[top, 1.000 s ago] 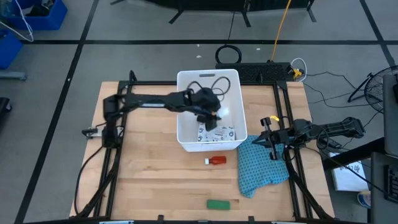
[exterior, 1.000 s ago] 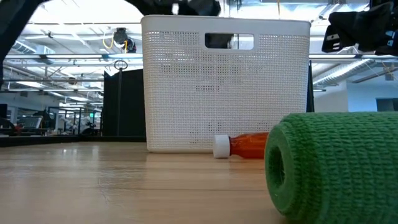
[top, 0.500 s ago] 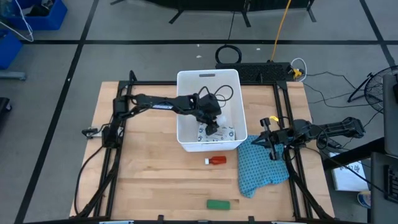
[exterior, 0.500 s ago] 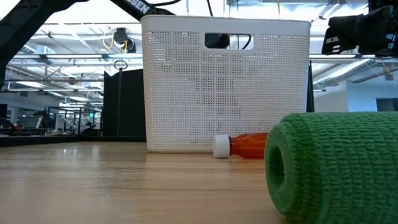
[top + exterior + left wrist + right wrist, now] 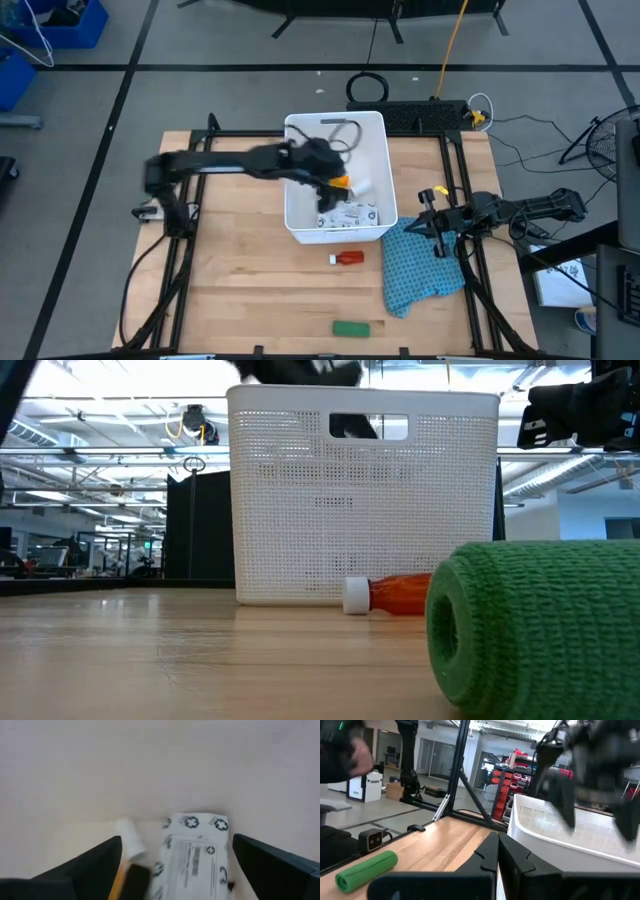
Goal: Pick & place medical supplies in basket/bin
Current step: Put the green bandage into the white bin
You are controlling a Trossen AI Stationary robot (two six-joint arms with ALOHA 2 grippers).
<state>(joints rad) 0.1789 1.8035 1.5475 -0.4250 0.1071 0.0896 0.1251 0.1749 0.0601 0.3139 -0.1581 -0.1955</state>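
The white basket (image 5: pixel 300 215) stands at the table's far middle. Inside it lie a white-green flat packet (image 5: pixel 195 857), a small white bottle (image 5: pixel 128 838), an orange piece (image 5: pixel 342 182) and a black block (image 5: pixel 138 878). My left gripper (image 5: pixel 177 839) hovers open above them, touching nothing. A small red bottle (image 5: pixel 347 258) lies on its side just in front of the basket. The green bar (image 5: pixel 351 327) lies near the table's front edge. At the table's right edge my right gripper (image 5: pixel 498 854) waits shut and empty.
A blue-teal patterned cloth (image 5: pixel 420 265) lies spread to the right of the red bottle, below my right gripper. Bare wooden tabletop (image 5: pixel 240 290) stretches left of and in front of the basket. Dark frame rails (image 5: pixel 188 260) run along the table's sides.
My left gripper dipped deeper into the basket, then rose again and drew back a little toward the table's left edge, still moving fast. The orange piece now shows uncovered in the basket beside it. My right arm has kept still.
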